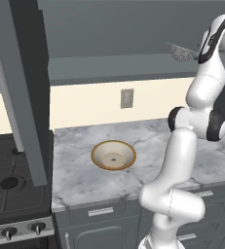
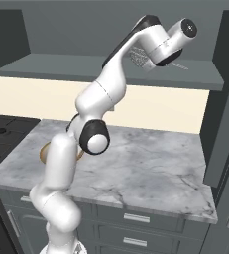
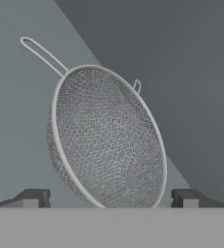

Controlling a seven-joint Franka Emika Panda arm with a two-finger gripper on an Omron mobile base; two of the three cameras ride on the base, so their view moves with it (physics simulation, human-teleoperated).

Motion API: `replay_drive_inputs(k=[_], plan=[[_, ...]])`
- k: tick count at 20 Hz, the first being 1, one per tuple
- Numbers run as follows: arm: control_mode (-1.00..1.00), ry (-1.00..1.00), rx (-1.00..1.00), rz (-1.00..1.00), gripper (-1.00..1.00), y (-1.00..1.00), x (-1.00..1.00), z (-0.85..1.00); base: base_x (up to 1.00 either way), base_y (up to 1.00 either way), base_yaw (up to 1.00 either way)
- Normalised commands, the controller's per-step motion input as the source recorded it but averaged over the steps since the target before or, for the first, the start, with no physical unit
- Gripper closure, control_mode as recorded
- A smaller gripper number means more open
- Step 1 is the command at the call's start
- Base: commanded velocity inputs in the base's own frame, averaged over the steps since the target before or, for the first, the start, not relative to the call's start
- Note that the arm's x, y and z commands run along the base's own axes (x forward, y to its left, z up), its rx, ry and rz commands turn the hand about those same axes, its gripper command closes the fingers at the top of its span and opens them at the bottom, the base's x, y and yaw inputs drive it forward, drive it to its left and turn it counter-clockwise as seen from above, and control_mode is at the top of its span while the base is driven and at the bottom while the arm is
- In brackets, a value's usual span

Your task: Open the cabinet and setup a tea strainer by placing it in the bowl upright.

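Grey cabinet stands open; jaws wide around the tea strainer on its shelf, ungrasped. Lifting and standing it in the bowl at counter's centre remain.

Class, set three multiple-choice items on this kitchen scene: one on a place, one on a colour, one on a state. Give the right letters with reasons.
1. Where is the tea strainer?
A. in the bowl
B. on the open cabinet's shelf
C. on the stove

2. What colour is the bowl's rim?
A. tan-brown
B. blue
C. black

3. How does the claw stand?
A. shut on the strainer
B. shut on nothing
C. open, one fingertip at each side of the strainer

Answers: 1 B, it lies on the shelf above the counter. 2 A, the rim circles a cream inside. 3 C, the fingertips stand wide apart in the hand view.
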Motion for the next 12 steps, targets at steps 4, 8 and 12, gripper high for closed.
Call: replay_drive_inputs(k=[4,8,12], plan=[[-1.0,0.0,0.03,0.0,-1.0,0.01,0.2,-0.05,0.0,0.0,0.0],[-1.0,0.0,0.05,0.0,-1.0,0.11,0.03,0.0,0.0,0.0,0.0],[-1.0,0.0,0.05,0.0,-1.0,0.12,0.03,0.0,0.0,0.0,0.0]])
